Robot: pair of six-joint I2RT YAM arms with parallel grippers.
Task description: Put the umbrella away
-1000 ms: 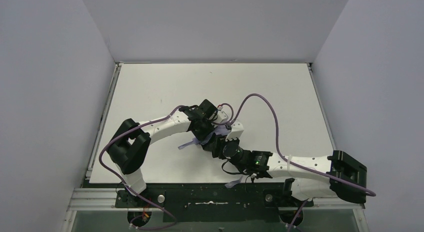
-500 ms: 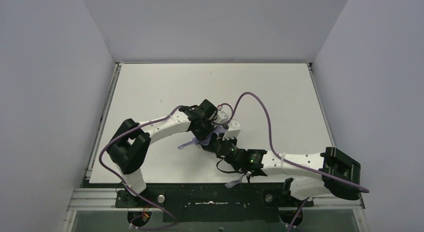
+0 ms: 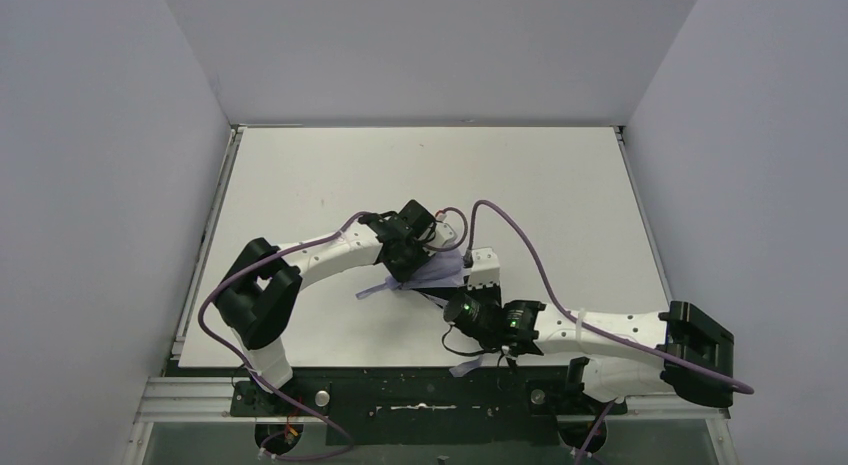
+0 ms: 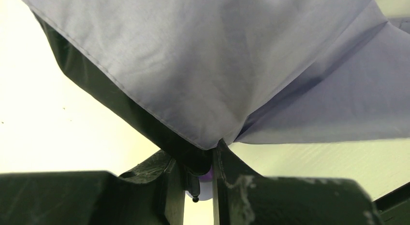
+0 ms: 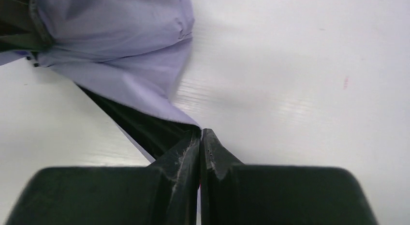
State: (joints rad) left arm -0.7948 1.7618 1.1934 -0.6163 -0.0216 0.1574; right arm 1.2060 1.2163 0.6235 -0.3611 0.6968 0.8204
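Top view came in bright and even, the table [image 3: 560, 185] washed flat white, only faint soft shadow beside the umbrella [image 3: 440, 273]. Left wrist: the umbrella sat fairly sharp, black underside showing beneath its edge, left fingers [image 4: 251, 196] below it dark and blurred. Right wrist: pale glare streaked the table right of the umbrella, right fingers [image 5: 179, 162] below it out of focus.
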